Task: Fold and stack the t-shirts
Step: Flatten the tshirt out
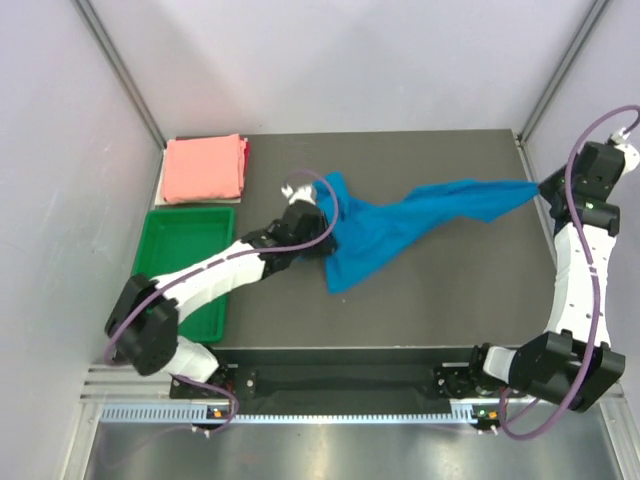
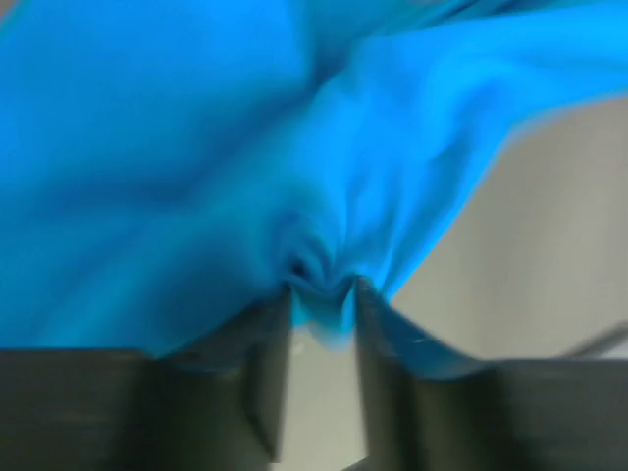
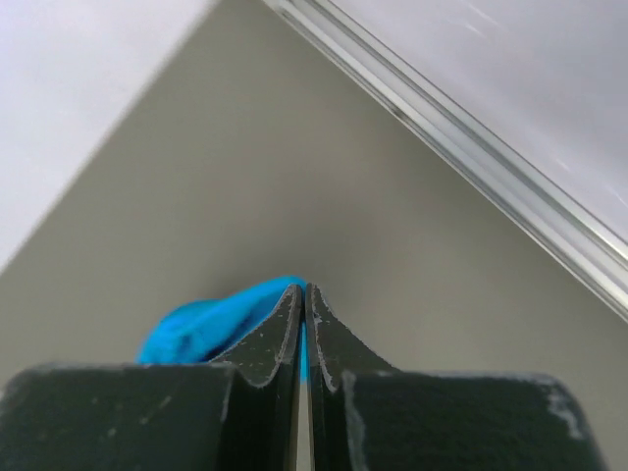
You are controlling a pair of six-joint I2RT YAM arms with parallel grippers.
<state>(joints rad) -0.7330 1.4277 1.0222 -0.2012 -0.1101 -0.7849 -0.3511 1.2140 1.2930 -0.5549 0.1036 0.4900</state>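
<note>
- Starting with the blue t-shirt (image 1: 400, 225): it lay drawn out across the middle of the table (image 1: 450, 300), its long axis running left to right between my two pincers. The broad bulk sat at the left end and it narrowed to a twisted tail at the right.
- My left pincer (image 1: 318, 205) was at the wide end. The jaws stood narrowly apart, opening, with a pucker of blue cloth loose between the tips.
- My right pincer (image 1: 540, 190) was fully closed on the very tip of the tail, at the table's right edge.
- Most of the cloth lay just right of my left pincer, so I judged that arm the nearer one for spreading or folding. The right arm only anchored the far end.
- The top view alone showed the whole stretch. The left wrist view, blurred, showed only the creases running into the left pincer (image 2: 322, 304), and the right wrist view showed the blue sliver clamped in the right pincer (image 3: 305, 294).
- The pink t-shirt (image 1: 205, 168) sat folded at the back left corner, well apart, behind the green tray (image 1: 190, 245).
</note>
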